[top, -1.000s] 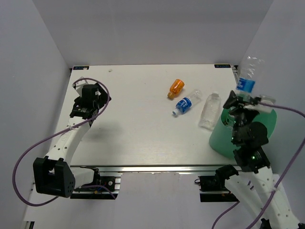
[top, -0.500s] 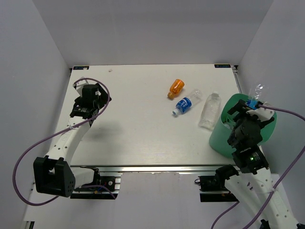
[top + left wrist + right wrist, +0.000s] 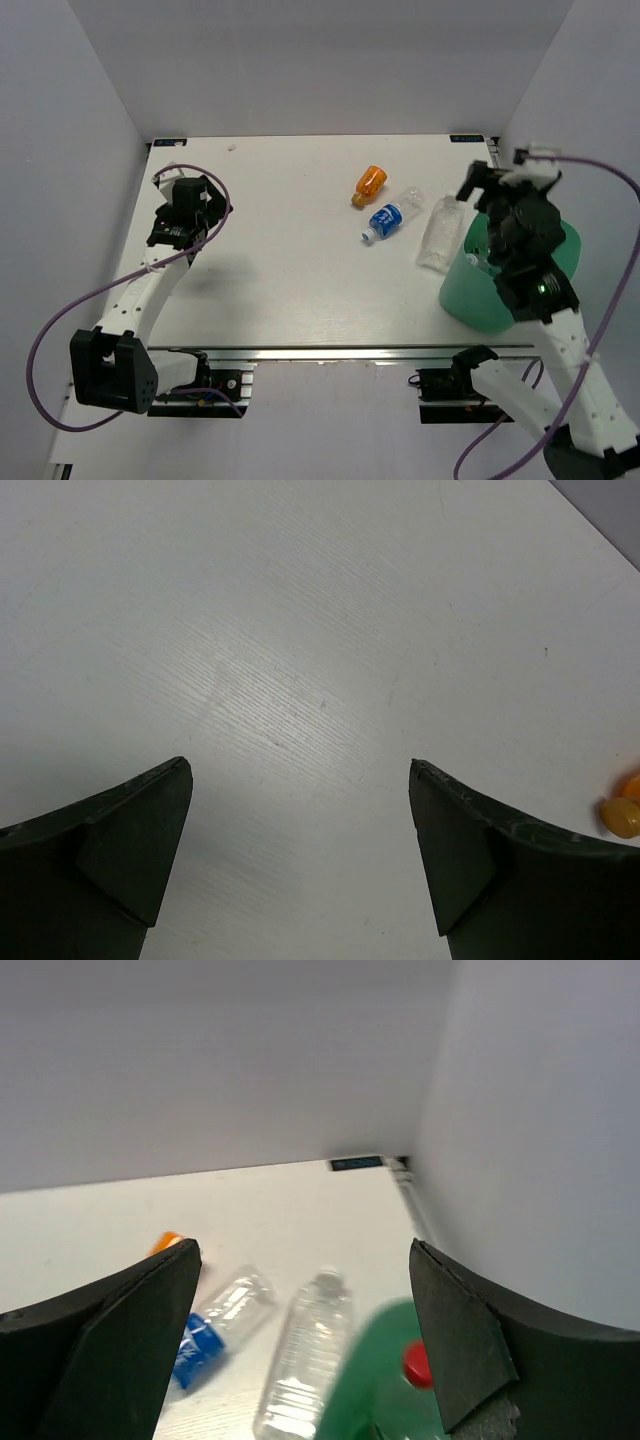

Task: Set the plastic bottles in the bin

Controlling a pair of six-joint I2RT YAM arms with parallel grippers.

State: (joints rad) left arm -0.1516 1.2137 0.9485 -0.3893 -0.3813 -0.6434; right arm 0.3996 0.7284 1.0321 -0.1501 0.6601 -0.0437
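Top: the right gripper [image 3: 492, 188] is hanging over the bin [image 3: 475, 300]; the clear bottle [image 3: 440, 232] is lying just beside it, the blue bottle [image 3: 392, 217] and orange bottle [image 3: 370, 183] farther left. Left wrist: the left gripper [image 3: 300, 767] is gaping over the table [image 3: 300, 630]. Right wrist: fingers are standing apart, empty; a red cap [image 3: 418, 1363] is showing in the bin.

My table [image 3: 300, 680]: matt white board with a fine, wood-like grain. Bin [image 3: 472, 297]: smooth mint-green plastic. Clear bottle [image 3: 440, 232]: ribbed see-through plastic. Orange bottle [image 3: 369, 184]: glossy plastic. My left fingers [image 3: 110, 850]: matt dark plastic, faintly scuffed.
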